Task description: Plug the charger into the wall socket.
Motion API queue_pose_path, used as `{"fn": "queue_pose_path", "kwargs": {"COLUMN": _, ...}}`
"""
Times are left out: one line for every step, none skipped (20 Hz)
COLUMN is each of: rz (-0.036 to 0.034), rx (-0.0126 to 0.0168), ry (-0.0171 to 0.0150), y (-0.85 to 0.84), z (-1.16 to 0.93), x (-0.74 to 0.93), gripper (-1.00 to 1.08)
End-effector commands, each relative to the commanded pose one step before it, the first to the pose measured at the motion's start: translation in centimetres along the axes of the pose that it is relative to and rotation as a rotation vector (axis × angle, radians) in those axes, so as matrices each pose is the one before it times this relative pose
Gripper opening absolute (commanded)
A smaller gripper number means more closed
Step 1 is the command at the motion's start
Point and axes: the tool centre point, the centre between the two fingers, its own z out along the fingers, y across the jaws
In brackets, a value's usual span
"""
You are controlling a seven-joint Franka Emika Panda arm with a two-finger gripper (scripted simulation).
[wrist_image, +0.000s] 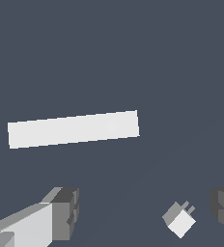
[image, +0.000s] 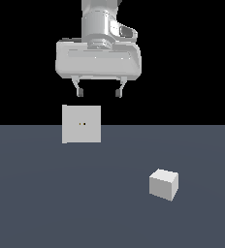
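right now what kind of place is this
Most likely a bare simulated test scene: a flat grey floor under black void, holding only a wall socket panel and a charger, gripper open above.

Flat slate-blue floor (image: 46, 203) under a plain black backdrop (image: 192, 58), evenly lit.

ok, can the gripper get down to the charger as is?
Probably yes: the gripper hangs open and empty, and the charger sits alone on the floor, apart from the socket.
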Motion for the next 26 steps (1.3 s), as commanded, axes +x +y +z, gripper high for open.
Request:
{"fn": "queue_pose_path", "kwargs": {"rz": 0.00000, "rx": 0.00000, "ry": 0.00000, "y": 0.001, "z": 0.000, "x": 0.000, "gripper": 1.00}}
{"fn": "queue_pose_path", "kwargs": {"rz": 0.00120, "rx": -0.00005, "ry": -0.00001, "y": 0.026, "z": 0.017, "x": -0.013, "gripper": 1.00}}
{"fn": "queue_pose_path", "kwargs": {"rz": 0.00331, "rx": -0.00008, "ry": -0.00006, "y": 0.063, "z": 0.051, "x": -0.038, "gripper": 1.00}}
{"fn": "queue_pose_path", "kwargs": {"rz": 0.00565, "rx": -0.00013, "ry": -0.00010, "y": 0.113, "z": 0.085, "x": -0.064, "gripper": 1.00}}
{"fn": "queue_pose_path", "kwargs": {"rz": 0.00793, "rx": -0.00019, "ry": -0.00014, "y": 0.159, "z": 0.120, "x": -0.090, "gripper": 1.00}}
{"fn": "queue_pose_path", "kwargs": {"rz": 0.01017, "rx": -0.00024, "ry": -0.00018, "y": 0.202, "z": 0.154, "x": -0.116, "gripper": 1.00}}
{"fn": "queue_pose_path", "kwargs": {"rz": 0.01244, "rx": -0.00030, "ry": -0.00023, "y": 0.248, "z": 0.188, "x": -0.142, "gripper": 1.00}}
{"fn": "queue_pose_path", "kwargs": {"rz": 0.01469, "rx": -0.00035, "ry": -0.00027, "y": 0.292, "z": 0.222, "x": -0.169, "gripper": 1.00}}
{"fn": "queue_pose_path", "kwargs": {"rz": 0.01696, "rx": -0.00040, "ry": -0.00031, "y": 0.338, "z": 0.256, "x": -0.195, "gripper": 1.00}}
{"fn": "queue_pose_path", "kwargs": {"rz": 0.01921, "rx": -0.00046, "ry": -0.00035, "y": 0.382, "z": 0.290, "x": -0.222, "gripper": 1.00}}
{"fn": "queue_pose_path", "kwargs": {"rz": 0.02147, "rx": -0.00051, "ry": -0.00039, "y": 0.427, "z": 0.324, "x": -0.249, "gripper": 1.00}}
{"fn": "queue_pose_path", "kwargs": {"rz": 0.02373, "rx": -0.00057, "ry": -0.00044, "y": 0.471, "z": 0.358, "x": -0.276, "gripper": 1.00}}
{"fn": "queue_pose_path", "kwargs": {"rz": 0.02598, "rx": -0.00062, "ry": -0.00048, "y": 0.516, "z": 0.393, "x": -0.303, "gripper": 1.00}}
{"fn": "queue_pose_path", "kwargs": {"rz": 0.02824, "rx": -0.00068, "ry": -0.00052, "y": 0.560, "z": 0.427, "x": -0.330, "gripper": 1.00}}
{"fn": "queue_pose_path", "kwargs": {"rz": 0.03043, "rx": -0.00073, "ry": -0.00056, "y": 0.603, "z": 0.460, "x": -0.358, "gripper": 1.00}}
{"fn": "queue_pose_path", "kwargs": {"rz": 0.03258, "rx": -0.00078, "ry": -0.00061, "y": 0.645, "z": 0.493, "x": -0.384, "gripper": 1.00}}
{"fn": "queue_pose_path", "kwargs": {"rz": 0.03468, "rx": -0.00084, "ry": -0.00065, "y": 0.686, "z": 0.525, "x": -0.411, "gripper": 1.00}}
{"fn": "queue_pose_path", "kwargs": {"rz": 0.03673, "rx": -0.00089, "ry": -0.00069, "y": 0.726, "z": 0.557, "x": -0.437, "gripper": 1.00}}
{"fn": "queue_pose_path", "kwargs": {"rz": 0.03876, "rx": -0.00094, "ry": -0.00073, "y": 0.765, "z": 0.588, "x": -0.464, "gripper": 1.00}}
{"fn": "queue_pose_path", "kwargs": {"rz": 0.03881, "rx": -0.00095, "ry": -0.00074, "y": 0.765, "z": 0.590, "x": -0.466, "gripper": 1.00}}
{"fn": "queue_pose_path", "kwargs": {"rz": 0.03663, "rx": -0.00090, "ry": -0.00070, "y": 0.722, "z": 0.558, "x": -0.441, "gripper": 1.00}}
{"fn": "queue_pose_path", "kwargs": {"rz": 0.03447, "rx": -0.00084, "ry": -0.00067, "y": 0.679, "z": 0.527, "x": -0.415, "gripper": 1.00}}
{"fn": "queue_pose_path", "kwargs": {"rz": 0.03230, "rx": -0.00079, "ry": -0.00063, "y": 0.635, "z": 0.495, "x": -0.390, "gripper": 1.00}}
{"fn": "queue_pose_path", "kwargs": {"rz": 0.03014, "rx": -0.00073, "ry": -0.00059, "y": 0.592, "z": 0.463, "x": -0.365, "gripper": 1.00}}
{"fn": "queue_pose_path", "kwargs": {"rz": 0.02797, "rx": -0.00068, "ry": -0.00056, "y": 0.549, "z": 0.431, "x": -0.339, "gripper": 1.00}}
{"fn": "queue_pose_path", "kwargs": {"rz": 0.02581, "rx": -0.00062, "ry": -0.00052, "y": 0.506, "z": 0.400, "x": -0.314, "gripper": 1.00}}
